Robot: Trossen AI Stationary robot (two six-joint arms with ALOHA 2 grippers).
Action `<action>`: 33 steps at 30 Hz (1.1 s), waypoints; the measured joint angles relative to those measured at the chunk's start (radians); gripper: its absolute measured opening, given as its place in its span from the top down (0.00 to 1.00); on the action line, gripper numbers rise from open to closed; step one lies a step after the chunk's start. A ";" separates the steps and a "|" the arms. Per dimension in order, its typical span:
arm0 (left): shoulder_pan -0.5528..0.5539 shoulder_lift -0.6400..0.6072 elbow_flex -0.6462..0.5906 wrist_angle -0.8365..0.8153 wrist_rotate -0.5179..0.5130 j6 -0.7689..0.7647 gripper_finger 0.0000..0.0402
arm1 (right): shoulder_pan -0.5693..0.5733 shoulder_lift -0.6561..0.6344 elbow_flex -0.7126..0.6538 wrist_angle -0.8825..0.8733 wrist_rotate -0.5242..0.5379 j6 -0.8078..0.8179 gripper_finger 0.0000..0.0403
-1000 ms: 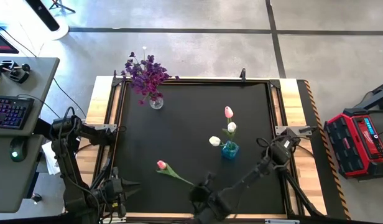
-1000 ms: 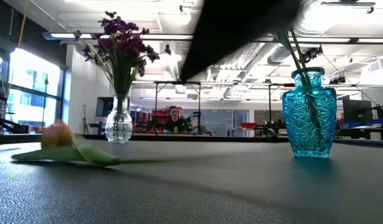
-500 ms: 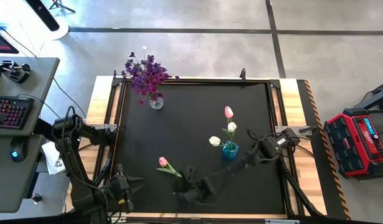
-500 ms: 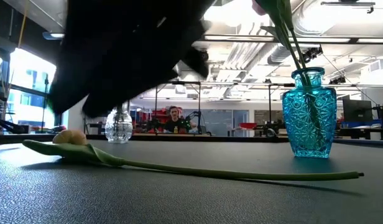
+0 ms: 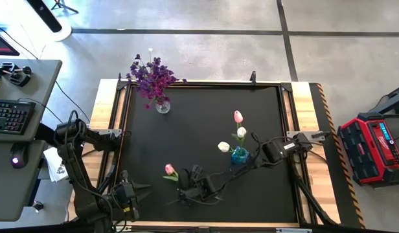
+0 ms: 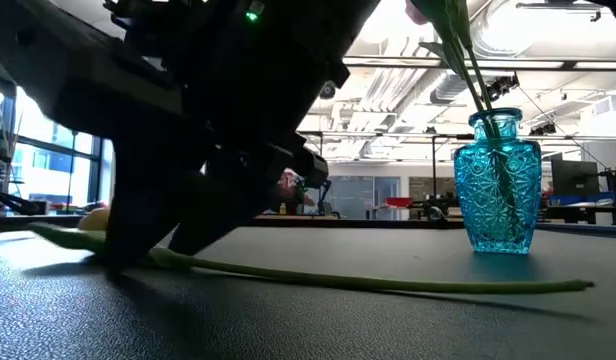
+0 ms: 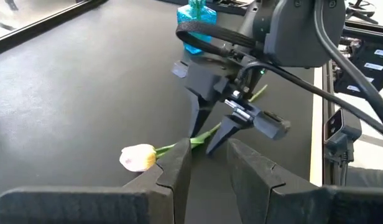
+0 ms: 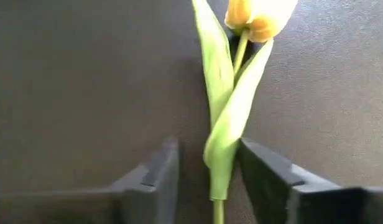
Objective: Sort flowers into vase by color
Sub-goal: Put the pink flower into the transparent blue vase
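Observation:
A pink-budded tulip (image 5: 168,169) lies flat on the black mat, its bud (image 7: 137,157) toward the table's left and its stem (image 6: 388,282) running right. My right gripper (image 8: 208,149) is open and points down at it, one finger on each side of the stem and leaf just behind the bud, with its tips near the mat (image 7: 210,134). My left gripper (image 7: 207,162) waits open at the near left corner (image 5: 140,192), holding nothing. A blue vase (image 5: 239,156) holds one pink and two white tulips. A clear vase (image 5: 162,105) holds purple flowers (image 5: 152,74).
The mat's middle (image 5: 199,123) is bare. A raised wooden frame (image 5: 303,116) rims the table. The blue vase (image 6: 503,185) stands just behind the right arm's forearm. A desk with a keyboard (image 5: 11,116) is to the left, and a red case (image 5: 374,149) is on the floor to the right.
My right gripper has swung from the near edge toward the table's left and come down over the lying tulip, ending astride its stem near the bud. The tulip has shifted and turned slightly.

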 joint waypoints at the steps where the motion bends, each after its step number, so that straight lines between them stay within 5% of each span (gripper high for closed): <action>1: 0.000 0.000 0.000 0.000 0.000 0.000 0.77 | 0.001 0.001 0.000 0.001 0.003 0.000 0.67; 7: -0.002 0.000 -0.002 0.001 -0.001 0.009 0.77 | -0.003 0.004 0.001 -0.023 0.012 0.034 0.97; 14: -0.031 0.000 -0.095 0.080 0.000 -0.070 0.77 | 0.056 -0.042 -0.004 -0.198 0.088 0.101 0.99; 21: -0.050 0.000 -0.229 0.325 0.000 -0.019 0.77 | 0.196 -0.149 -0.001 -0.418 0.320 0.246 1.00; 26: -0.011 0.000 -0.329 0.730 0.031 0.291 0.77 | 0.310 -0.196 -0.002 -0.526 0.422 0.368 1.00; 33: 0.115 0.000 -0.451 1.462 0.275 0.974 0.77 | 0.494 -0.224 -0.002 -0.635 0.578 0.606 1.00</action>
